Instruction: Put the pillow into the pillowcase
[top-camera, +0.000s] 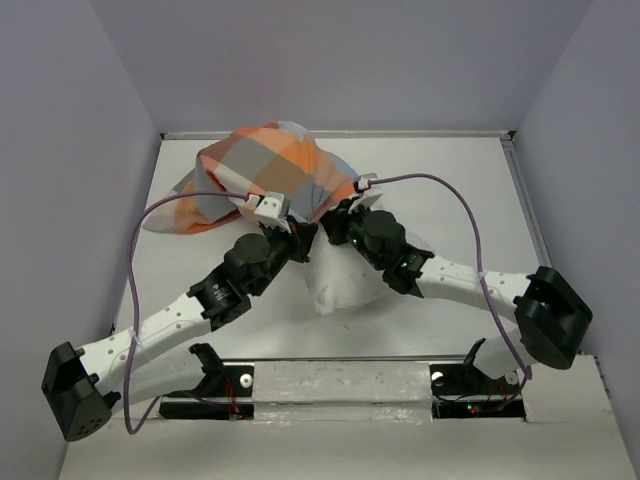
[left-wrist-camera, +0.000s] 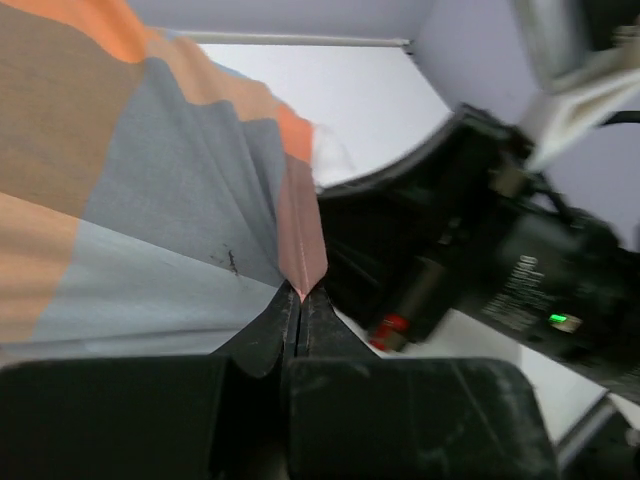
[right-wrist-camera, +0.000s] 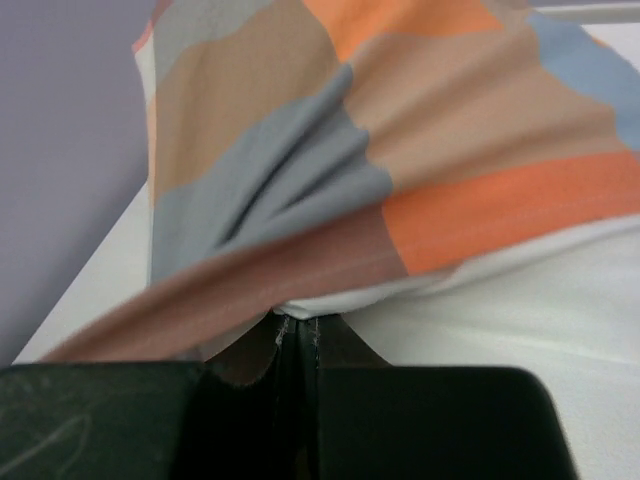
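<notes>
From above, a white table (top-camera: 460, 200) boxed in by pale lavender walls (top-camera: 350, 60) carries the work. The pillowcase (top-camera: 265, 175), in large orange, light-blue and grey-tan checks, sits heaped at the far left-centre of the table. It is drawn over the far part of the pillow (top-camera: 345, 285), whose plump white near end sticks out toward the arm bases. The left arm (top-camera: 190, 310) and right arm (top-camera: 450, 275) meet at the case's near edge, each trailing a looping purple cable (top-camera: 150, 225).

In the left wrist view, white tabletop and lavender wall show beyond the cloth. The left gripper (left-wrist-camera: 300, 298) has its jaws pressed together on a narrow raised fold of the pillowcase, a pinkish-tan strip. Creased grey, blue and orange checks spread away to the left. The right arm's black body, with a green light, fills the right side.

In the right wrist view, lavender wall stands at left. The right gripper (right-wrist-camera: 297, 322) is closed, pinching white pillow fabric just below the case's tan hem. Gathered folds fan out above it, and white pillow fabric shows just below the hem and to the right.
</notes>
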